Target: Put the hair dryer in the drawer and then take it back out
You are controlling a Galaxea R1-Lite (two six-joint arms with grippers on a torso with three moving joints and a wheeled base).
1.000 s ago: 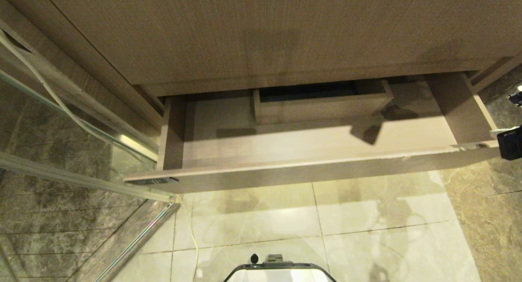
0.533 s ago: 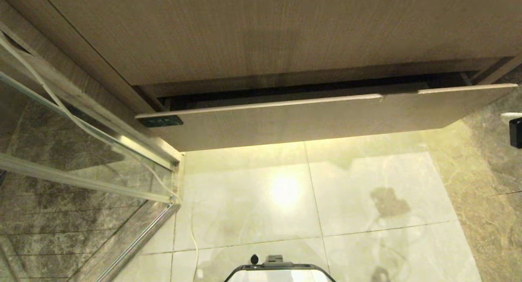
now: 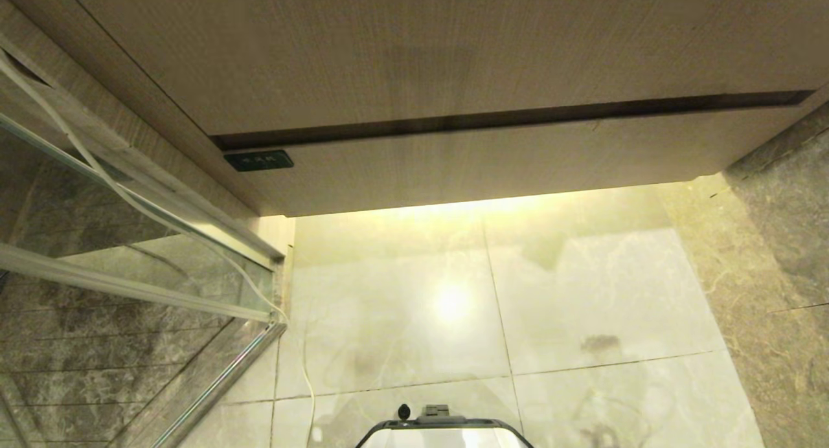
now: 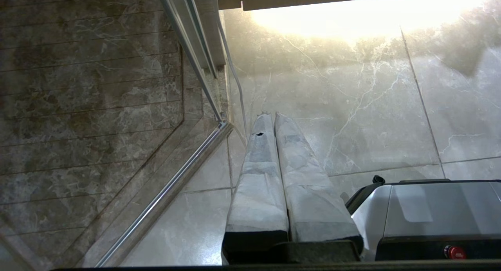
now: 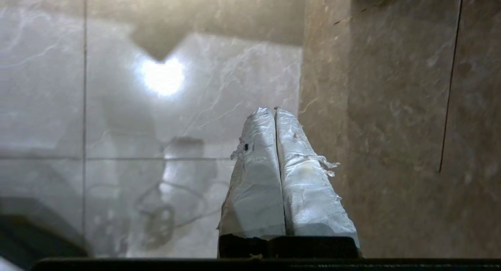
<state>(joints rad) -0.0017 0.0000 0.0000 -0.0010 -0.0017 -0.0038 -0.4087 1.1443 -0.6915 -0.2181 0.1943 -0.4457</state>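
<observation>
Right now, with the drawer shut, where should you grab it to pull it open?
The drawer front's top edge, hooked from above through the dark gap: the front is flat and handleless, so probably nothing else offers purchase.

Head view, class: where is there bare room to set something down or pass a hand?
The pale tiled floor lies bare between the shut drawer, the dark marble wall and the robot base. It is tighter beside the glass door frame, where a white cable trails down.
</observation>
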